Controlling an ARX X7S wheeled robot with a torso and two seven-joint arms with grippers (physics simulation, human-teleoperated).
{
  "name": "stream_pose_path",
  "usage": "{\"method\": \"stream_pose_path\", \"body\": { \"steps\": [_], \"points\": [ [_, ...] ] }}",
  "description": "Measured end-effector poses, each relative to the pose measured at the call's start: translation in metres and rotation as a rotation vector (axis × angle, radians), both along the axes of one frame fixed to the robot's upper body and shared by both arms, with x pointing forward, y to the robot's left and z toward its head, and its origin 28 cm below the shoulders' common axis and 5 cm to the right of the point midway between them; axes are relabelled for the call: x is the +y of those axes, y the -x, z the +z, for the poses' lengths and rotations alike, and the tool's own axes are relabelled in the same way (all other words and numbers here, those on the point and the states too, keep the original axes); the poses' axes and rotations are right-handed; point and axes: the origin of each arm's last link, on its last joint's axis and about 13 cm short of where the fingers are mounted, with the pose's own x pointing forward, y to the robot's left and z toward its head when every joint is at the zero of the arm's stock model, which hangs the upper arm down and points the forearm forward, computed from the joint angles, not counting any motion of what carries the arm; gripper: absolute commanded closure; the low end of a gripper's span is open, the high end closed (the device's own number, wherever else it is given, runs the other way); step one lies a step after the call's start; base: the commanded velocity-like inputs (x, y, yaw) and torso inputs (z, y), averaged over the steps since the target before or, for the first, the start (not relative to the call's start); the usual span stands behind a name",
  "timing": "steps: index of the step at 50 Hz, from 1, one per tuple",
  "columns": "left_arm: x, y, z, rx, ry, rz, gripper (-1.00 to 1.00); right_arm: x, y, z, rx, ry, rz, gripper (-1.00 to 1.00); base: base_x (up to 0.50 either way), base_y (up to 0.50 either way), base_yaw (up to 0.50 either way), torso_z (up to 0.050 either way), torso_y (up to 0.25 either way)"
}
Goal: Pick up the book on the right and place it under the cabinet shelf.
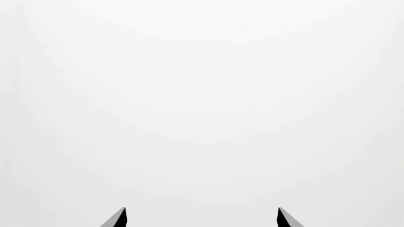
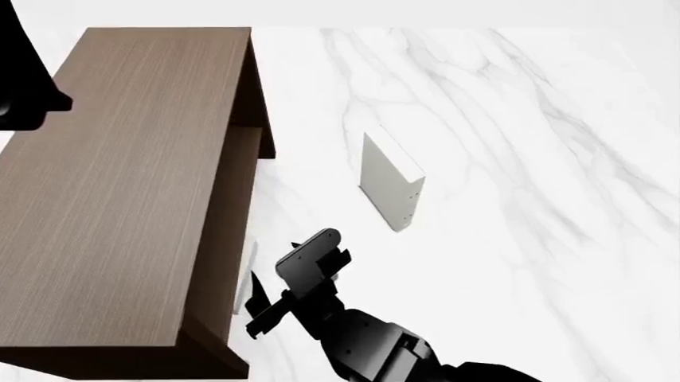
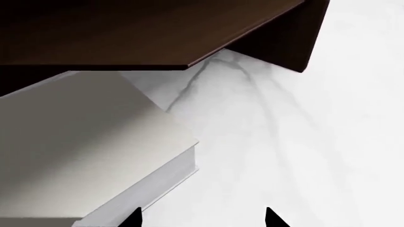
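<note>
The dark brown cabinet [image 2: 117, 183] fills the left of the head view, its open side facing the table's middle. The thin white book [image 3: 82, 151] lies flat on the marble, partly under the cabinet's board [image 3: 126, 33]. In the head view only a thin white edge of it [image 2: 247, 274] shows by the cabinet. My right gripper [image 2: 261, 309] is open and empty just in front of that book; in the right wrist view [image 3: 203, 215] one fingertip is next to the book's near corner. My left gripper [image 1: 201, 213] is open and faces blank white.
A thicker greyish-white book [image 2: 388, 181] stands upright on the white marble table [image 2: 510, 239], right of the cabinet and beyond my right gripper. A dark part of the left arm [image 2: 21, 72] shows at the upper left, over the cabinet's far end.
</note>
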Motion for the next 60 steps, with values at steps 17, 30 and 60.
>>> {"method": "stream_pose_path", "body": {
  "steps": [17,30,60],
  "points": [
    [0.001,0.001,0.001,-0.001,-0.001,0.002,-1.0,0.0,-0.002,0.001,-0.019,0.014,-0.009,-1.0,0.0,0.0,0.0,-0.001,-0.002],
    [0.001,0.002,0.001,-0.003,-0.001,0.001,-1.0,-0.007,-0.006,0.007,-0.032,0.035,-0.097,-1.0,0.0,0.0,0.0,-0.001,-0.002],
    [0.0,-0.001,-0.004,0.017,0.006,-0.002,-1.0,-0.05,0.003,0.039,-0.072,0.012,-0.295,-1.0,0.0,0.0,0.0,0.0,-0.001]
  ]
}}
